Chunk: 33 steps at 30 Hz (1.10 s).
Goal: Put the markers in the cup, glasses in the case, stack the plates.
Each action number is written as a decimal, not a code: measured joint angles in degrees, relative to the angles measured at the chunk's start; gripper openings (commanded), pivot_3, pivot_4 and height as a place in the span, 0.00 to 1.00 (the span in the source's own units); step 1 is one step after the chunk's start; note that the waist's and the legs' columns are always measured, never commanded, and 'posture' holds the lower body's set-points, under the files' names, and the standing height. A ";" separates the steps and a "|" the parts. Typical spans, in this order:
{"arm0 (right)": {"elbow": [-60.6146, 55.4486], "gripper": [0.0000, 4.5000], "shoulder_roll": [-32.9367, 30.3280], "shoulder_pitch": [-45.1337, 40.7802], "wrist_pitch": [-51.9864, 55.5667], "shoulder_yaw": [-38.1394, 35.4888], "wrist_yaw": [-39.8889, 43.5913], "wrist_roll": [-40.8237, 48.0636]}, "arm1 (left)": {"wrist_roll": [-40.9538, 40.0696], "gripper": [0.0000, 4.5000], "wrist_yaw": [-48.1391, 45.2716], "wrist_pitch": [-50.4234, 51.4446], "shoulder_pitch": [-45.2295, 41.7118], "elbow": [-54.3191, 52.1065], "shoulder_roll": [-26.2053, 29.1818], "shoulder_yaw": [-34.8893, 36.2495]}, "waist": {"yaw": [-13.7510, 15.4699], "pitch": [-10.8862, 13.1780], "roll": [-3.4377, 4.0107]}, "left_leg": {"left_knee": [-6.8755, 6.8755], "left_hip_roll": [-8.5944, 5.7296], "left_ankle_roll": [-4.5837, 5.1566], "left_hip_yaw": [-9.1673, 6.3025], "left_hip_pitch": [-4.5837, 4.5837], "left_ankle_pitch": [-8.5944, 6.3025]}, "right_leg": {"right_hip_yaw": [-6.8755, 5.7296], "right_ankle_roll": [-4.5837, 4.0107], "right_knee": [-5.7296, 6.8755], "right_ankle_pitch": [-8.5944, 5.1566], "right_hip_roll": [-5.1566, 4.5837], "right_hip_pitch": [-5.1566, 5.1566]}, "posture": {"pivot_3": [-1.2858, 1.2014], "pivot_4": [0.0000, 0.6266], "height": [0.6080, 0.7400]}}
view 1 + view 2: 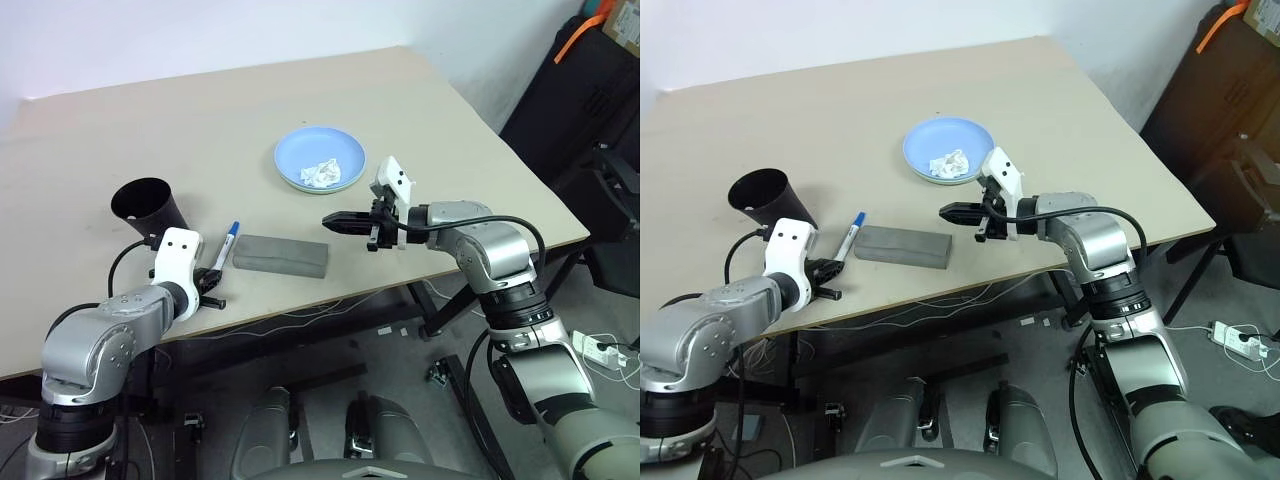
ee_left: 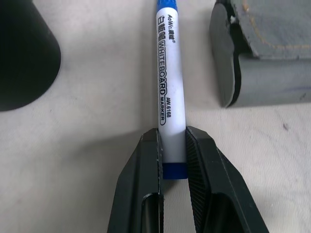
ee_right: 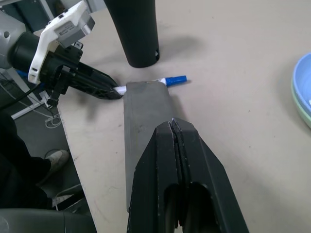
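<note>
The left pincer [image 2: 173, 145] pinches the marker [image 2: 170, 87] at its tail on the desk [image 1: 200, 120], between cup [image 1: 148, 208] and case [image 1: 282, 254]. So far back, it may swing and slip when lifted. The right pincer [image 1: 340, 222] hangs pressed together, apparently empty.

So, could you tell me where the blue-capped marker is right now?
The marker lies on the table at the robot's left, between the cup and the case, its rear end clamped in the left gripper.

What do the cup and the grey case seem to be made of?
The cup looks like matte black plastic: smooth, even walls with a dull sheen. The case looks covered in grey felt or fabric, perhaps over a stiff shell: its surface is soft-looking and a stitched seam runs along it.
</note>
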 measured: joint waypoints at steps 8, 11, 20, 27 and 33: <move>0.00 0.00 -0.05 0.09 -0.02 0.00 -0.12 -0.04 | 2.61 0.07 -2.14 -0.54 0.14 -0.47 0.16 -0.28 | -0.08 0.10 -0.09 | -0.03 0.03 -0.01 0.00 -0.08 0.00 | 0.01 -0.04 -0.01 0.03 0.01 -0.12 | 0.52 0.24 0.84; 0.00 0.00 -0.05 0.09 -0.12 0.00 -0.22 -0.10 | 3.51 0.07 -3.48 -3.58 1.32 -1.62 0.18 0.19 | -0.12 0.15 -0.18 | 0.02 0.05 0.02 0.01 -0.51 0.01 | 0.00 -0.04 0.00 0.05 0.01 -0.51 | 0.52 0.24 0.84; 0.02 0.00 0.07 0.14 -0.32 0.01 -0.34 -0.11 | 7.99 0.07 -9.10 -27.69 9.57 -6.04 -4.50 4.19 | -0.10 0.19 -0.22 | 0.03 0.09 0.23 0.25 -0.84 0.05 | 0.11 -0.18 -0.01 0.23 0.03 -0.93 | 0.52 0.24 0.84; -0.05 0.00 0.03 0.14 0.15 -0.24 0.44 0.72 | 7.78 0.07 -11.87 -43.47 8.65 -7.97 -9.45 9.11 | -0.07 0.27 -0.33 | 0.13 0.18 0.22 0.29 -0.85 0.05 | 0.11 -0.02 -0.02 0.23 0.06 -0.92 | 0.52 0.24 0.84; -0.27 0.00 -0.49 0.12 0.35 -0.73 2.15 2.27 | 8.18 0.07 -9.84 -49.09 5.23 -6.67 -10.50 12.79 | -0.07 0.29 -0.37 | 0.12 0.28 0.24 0.35 -0.84 0.06 | 0.11 -0.02 -0.03 0.23 0.18 -0.93 | 0.52 0.24 0.84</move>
